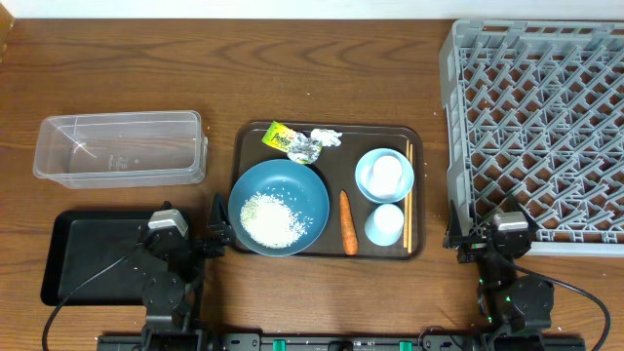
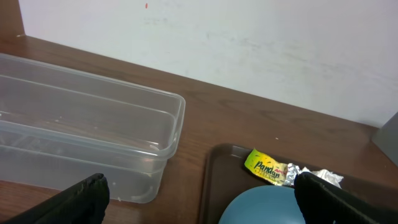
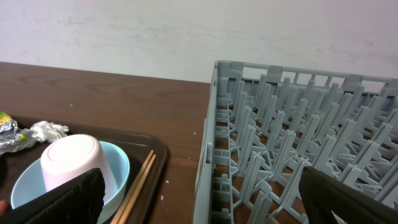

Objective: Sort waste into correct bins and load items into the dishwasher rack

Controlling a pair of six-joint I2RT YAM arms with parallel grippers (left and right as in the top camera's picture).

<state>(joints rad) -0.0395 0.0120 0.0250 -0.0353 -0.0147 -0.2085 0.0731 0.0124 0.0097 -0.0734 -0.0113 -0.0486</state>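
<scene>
On the brown tray, a dark-blue bowl point(image 1: 302, 190) point(image 2: 261, 205) holds a heap of rice point(image 1: 271, 219). Beside it lie a carrot point(image 1: 346, 222) and, farther back, a crumpled wrapper point(image 1: 297, 141) point(image 2: 270, 168). A light-blue bowl point(image 1: 370, 185) point(image 3: 118, 168) carries an upturned pale cup point(image 1: 387, 172) point(image 3: 68, 158); a second cup point(image 1: 385, 224) stands nearer. Chopsticks point(image 1: 409, 195) point(image 3: 140, 180) lie along the tray's right side. The clear tub point(image 1: 122, 148) point(image 2: 81, 130) and black tray point(image 1: 88, 258) sit left, the grey rack point(image 1: 541, 127) point(image 3: 298, 143) right. My left gripper point(image 1: 190, 234) point(image 2: 199, 205) and right gripper point(image 1: 486, 234) point(image 3: 205, 208) both stand open and empty at the near edge.
The brown serving tray point(image 1: 336, 156) point(image 2: 214, 180) point(image 3: 161, 152) sits mid-table between the bins and the rack. A pale wall runs behind the table's far edge. Bare wood separates the tray from the rack and from the tub.
</scene>
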